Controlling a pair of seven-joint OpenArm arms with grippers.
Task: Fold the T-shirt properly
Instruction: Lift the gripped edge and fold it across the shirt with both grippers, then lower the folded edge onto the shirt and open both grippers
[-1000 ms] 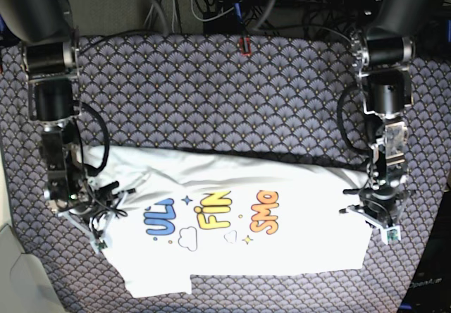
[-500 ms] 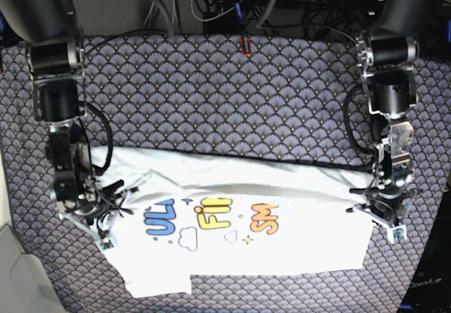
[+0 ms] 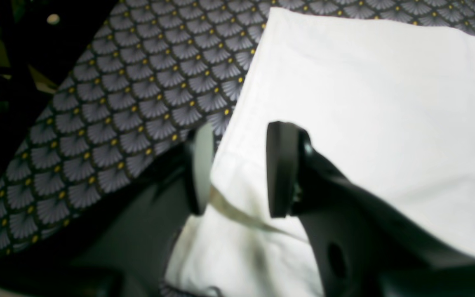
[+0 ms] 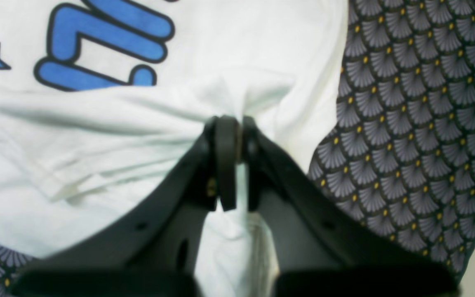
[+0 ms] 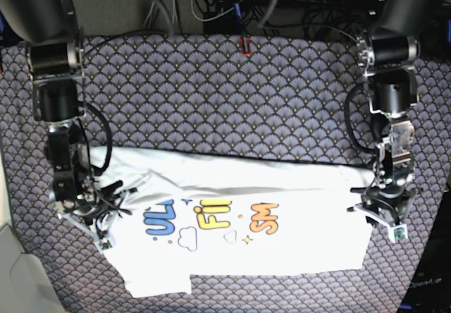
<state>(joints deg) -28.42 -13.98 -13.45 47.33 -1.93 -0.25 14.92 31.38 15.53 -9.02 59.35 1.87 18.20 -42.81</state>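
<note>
The white T-shirt [image 5: 282, 256] lies print up at the front of the table, showing blue "UL", yellow "FI" and orange "SM". Its upper part is folded down over the tops of the letters. My right gripper [image 5: 99, 218] is at the shirt's left edge. In the right wrist view it [image 4: 229, 123] is shut on a bunched pinch of the shirt [image 4: 97, 144] beside the blue letters. My left gripper [image 5: 378, 214] is at the shirt's right edge. In the left wrist view its jaws [image 3: 239, 169] stand apart, with the plain shirt edge [image 3: 365, 103] lying between them.
A dark cloth with a grey fan pattern [image 5: 225, 101] covers the table. Cables and a small red item [image 5: 245, 45] lie at the back edge. The cloth's edge and a pale surface [image 5: 14, 271] are at the front left.
The folded upper layer has slid further down over the print, so "SMO" now reads "SM". My left gripper has shifted slightly along with the cloth.
</note>
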